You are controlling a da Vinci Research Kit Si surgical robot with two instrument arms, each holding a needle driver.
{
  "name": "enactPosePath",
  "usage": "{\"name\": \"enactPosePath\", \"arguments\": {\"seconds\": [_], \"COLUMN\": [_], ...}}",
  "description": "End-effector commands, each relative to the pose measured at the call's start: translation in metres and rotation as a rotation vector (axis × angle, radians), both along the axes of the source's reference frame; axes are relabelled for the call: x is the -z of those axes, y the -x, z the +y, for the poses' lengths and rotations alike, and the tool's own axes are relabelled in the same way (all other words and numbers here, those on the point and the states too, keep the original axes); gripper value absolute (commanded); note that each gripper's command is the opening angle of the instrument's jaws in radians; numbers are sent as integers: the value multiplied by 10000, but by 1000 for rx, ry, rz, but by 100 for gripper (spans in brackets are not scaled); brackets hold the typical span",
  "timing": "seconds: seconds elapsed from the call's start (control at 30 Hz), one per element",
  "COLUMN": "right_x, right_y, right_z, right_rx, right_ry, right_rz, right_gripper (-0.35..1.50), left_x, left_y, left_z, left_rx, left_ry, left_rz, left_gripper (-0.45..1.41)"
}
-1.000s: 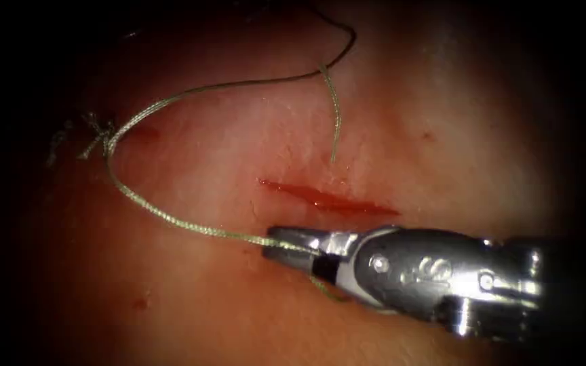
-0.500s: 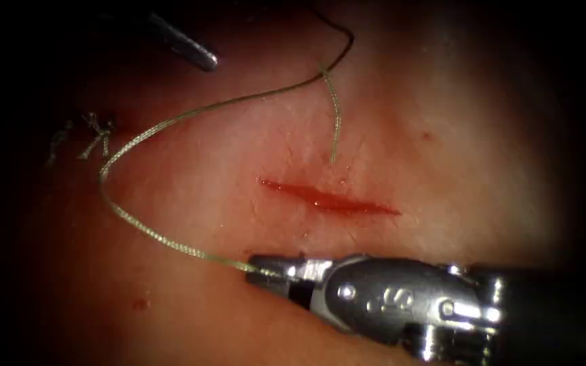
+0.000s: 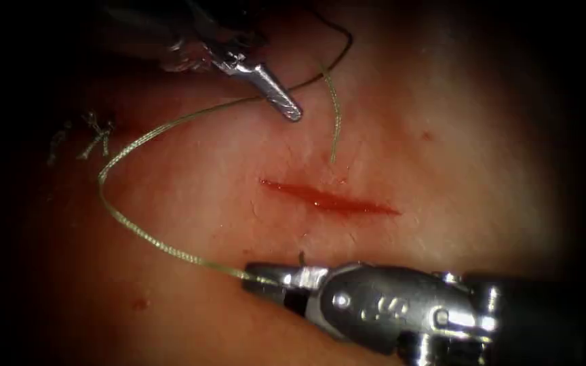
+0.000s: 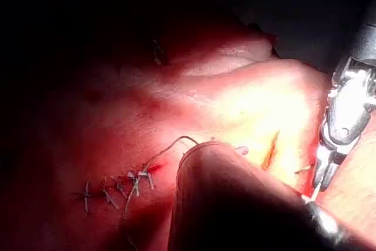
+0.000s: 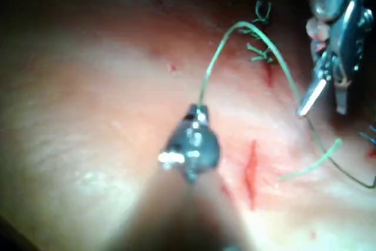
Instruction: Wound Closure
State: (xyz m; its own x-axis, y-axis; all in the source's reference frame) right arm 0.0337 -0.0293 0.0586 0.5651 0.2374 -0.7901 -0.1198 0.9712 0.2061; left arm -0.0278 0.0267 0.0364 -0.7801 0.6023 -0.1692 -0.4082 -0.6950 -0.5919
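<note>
On the tissue (image 3: 191, 190) lies a short cut (image 3: 327, 198) holding red fluid. My right tool (image 3: 266, 276) lies just below the cut, shut on the green thread (image 3: 137, 230). From those jaws the thread loops out left, then arcs back up over the tissue past a short tail (image 3: 336, 122) above the cut. My left tool (image 3: 289, 108) reaches in from the upper left, its tip right beside the upper arc of thread. In the right wrist view the left tool (image 5: 323, 107) stands open and holds nothing. I see no needle.
Old stitches with cut thread ends (image 3: 93, 135) sit far left of the cut, seen again as the old stitches (image 4: 117, 186) in the left wrist view. A dark strand of thread (image 3: 342, 37) runs off past the tail. Small red spots dot the tissue.
My left tool came in from the upper left and moved down-right to the thread's upper arc. My right tool shifted left and down with the thread, and the loop still runs by the old stitches.
</note>
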Motion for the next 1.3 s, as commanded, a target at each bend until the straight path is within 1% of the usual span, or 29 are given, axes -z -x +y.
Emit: {"name": "enactPosePath", "arguments": {"seconds": [0.03,0.1,0.2,0.27,0.37,0.5,0.53,0.57,0.63,0.7,0.8,0.87,1.0,1.13,1.17,1.2,1.23,1.27,1.3], "right_x": [-4,-4,-4,-5,-5,-4,-4,-4,-5,-5,-4,-3,-2,1,3,5,7,10,13], "right_y": [-8,-8,-9,-9,-10,-12,-12,-12,-12,-12,-9,-7,0,5,6,8,11,15,18], "right_z": [-2,-2,-2,-3,-4,-4,-4,-5,-5,-5,-4,-4,-3,-5,-5,-5,-5,-3,-1], "right_rx": [0,0,2,2,2,2,2,2,2,2,1,0,1,9,12,8,5,-4,-14], "right_ry": [0,0,0,0,1,1,1,1,2,1,2,3,2,-2,-4,-4,-3,-2,-6], "right_rz": [2,2,0,0,-1,-1,-1,-1,-1,0,-2,-3,-3,8,22,34,47,62,75], "right_gripper": [-35,-35,-35,-35,-35,-35,-35,-35,-35,-35,-35,-35,-35,-35,-23,15,47,84,101], "left_x": [-8,-13,-16,-16,-19,-26,-28,-32,-36,-39,-37,-32,-17,5,10,15,22,27,32], "left_y": [4,0,-3,-3,0,6,8,12,16,20,16,11,-10,-39,-45,-52,-61,-67,-73], "left_z": [3,0,-4,-5,-7,-8,-8,-7,-5,0,1,2,7,19,21,24,28,31,33], "left_rx": [-22,-48,-83,-97,-103,-104,-106,-109,-112,-115,-137,-137,-109,-55,-40,-25,0,19,39], "left_ry": [9,0,-20,-19,-36,-54,-63,-89,-115,-115,-96,-84,-77,-59,-56,-57,-55,-54,-54], "left_rz": [19,82,147,163,161,154,151,139,122,73,28,-9,-91,-187,-212,-239,-279,-309,-339], "left_gripper": [114,114,114,111,104,86,74,46,15,-45,-45,-45,-45,-45,-45,-45,-45,-45,-45]}}
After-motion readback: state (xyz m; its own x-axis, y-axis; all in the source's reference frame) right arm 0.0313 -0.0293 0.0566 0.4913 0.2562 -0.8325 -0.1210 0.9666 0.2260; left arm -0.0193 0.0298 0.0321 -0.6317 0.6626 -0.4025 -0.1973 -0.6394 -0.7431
